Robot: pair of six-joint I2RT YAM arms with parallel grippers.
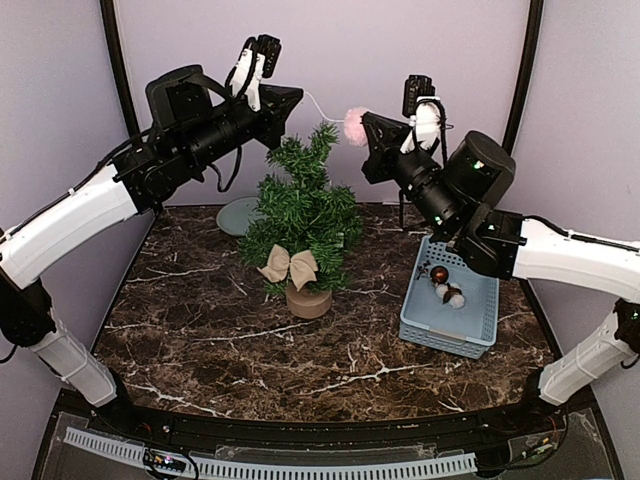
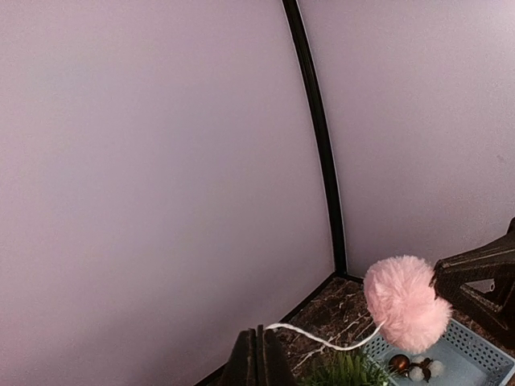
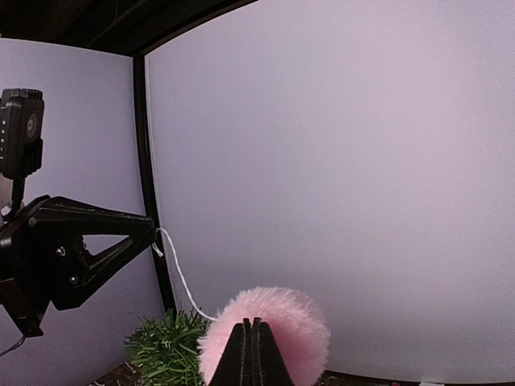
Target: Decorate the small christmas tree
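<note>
Left gripper (image 1: 298, 96) is clenched on the end of a white string (image 1: 322, 106). The contact point is tiny in the top view. The left wrist view shows the string coming out from the tip of its closed fingers (image 2: 245, 366).

Right gripper (image 1: 367, 124) is pinched into the pink pompom (image 1: 354, 127) at the string's other end. In the right wrist view the fingertips are buried in fluff, so I can't tell how deep the grip goes. Both grippers are raised near the tree's tip, apart from each other, with the string sagging between them.

Small christmas tree (image 1: 300, 210) stands upright mid-table, a bit left of centre, on its stump base (image 1: 308, 301). A beige bow (image 1: 288, 266) sits low on its near side. The wrist views catch only the top sprig, cut off at the frame edge.

Blue basket (image 1: 450, 305) sits right of the tree on the marble table (image 1: 200, 330), its far end hidden by the right arm. It holds a brown ball (image 1: 439, 273) and white fluffy bits (image 1: 453, 296) too small to identify. A grey-green disc (image 1: 236, 214) lies far-left, partly behind the branches.

Bow, base and disc show in the top view only. The left wrist view gets a corner of the basket.
</note>
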